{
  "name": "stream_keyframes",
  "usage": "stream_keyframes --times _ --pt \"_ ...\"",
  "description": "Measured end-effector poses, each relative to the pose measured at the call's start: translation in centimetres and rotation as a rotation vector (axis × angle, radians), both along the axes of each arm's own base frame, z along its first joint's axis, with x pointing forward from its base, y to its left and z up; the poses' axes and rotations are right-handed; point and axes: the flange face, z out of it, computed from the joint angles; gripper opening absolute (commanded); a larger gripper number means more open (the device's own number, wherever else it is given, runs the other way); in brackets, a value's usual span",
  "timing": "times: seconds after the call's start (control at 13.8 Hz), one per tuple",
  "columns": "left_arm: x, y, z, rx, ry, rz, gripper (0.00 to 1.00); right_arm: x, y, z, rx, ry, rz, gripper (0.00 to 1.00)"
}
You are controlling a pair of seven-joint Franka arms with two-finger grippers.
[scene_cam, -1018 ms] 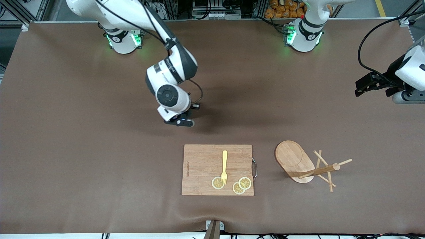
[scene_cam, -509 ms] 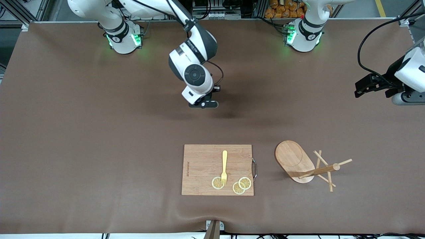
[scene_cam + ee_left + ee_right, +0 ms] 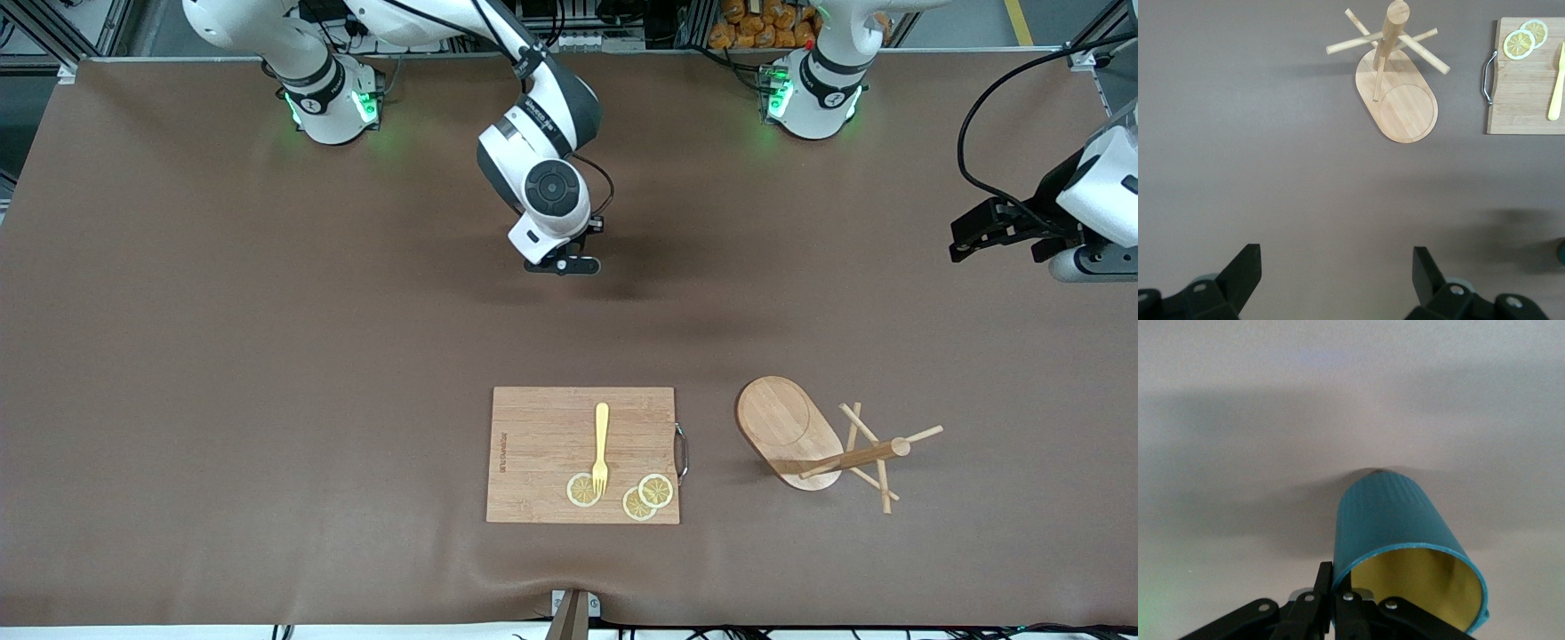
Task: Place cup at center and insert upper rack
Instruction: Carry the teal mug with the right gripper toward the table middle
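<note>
While the right gripper (image 3: 564, 264) hangs over bare counter (image 3: 222, 356) in the upper middle of the front view, its fingers (image 3: 1338, 593) are clamped on the rim of the cup (image 3: 1405, 547), which shows teal outside and yellowish inside in the right wrist view. At the right edge of the front view the left gripper (image 3: 978, 233) waits above the counter, fingers (image 3: 1245, 270) spread wide apart and holding nothing. Lower right of centre, the upper rack (image 3: 822, 440) stands upright just beside the cutting board (image 3: 542, 444), which carries a yellow fork (image 3: 601, 447) and lemon slices (image 3: 647, 496).
</note>
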Motion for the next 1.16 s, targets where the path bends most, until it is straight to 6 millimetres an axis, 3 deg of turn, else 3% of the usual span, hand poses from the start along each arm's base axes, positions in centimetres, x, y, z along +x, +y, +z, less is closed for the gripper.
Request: stream_keyframes --times 0.29,1.16 --pt "0.0 0.0 0.0 0.000 -0.003 0.000 1.00 -1.0 0.6 -1.0 -0.013 0.008 0.009 0.00" --pt "0.3 -1.2 -0.4 -0.003 -0.008 -0.021 1.00 -1.5 1.2 -1.7 -0.026 0.011 -0.005 0.00"
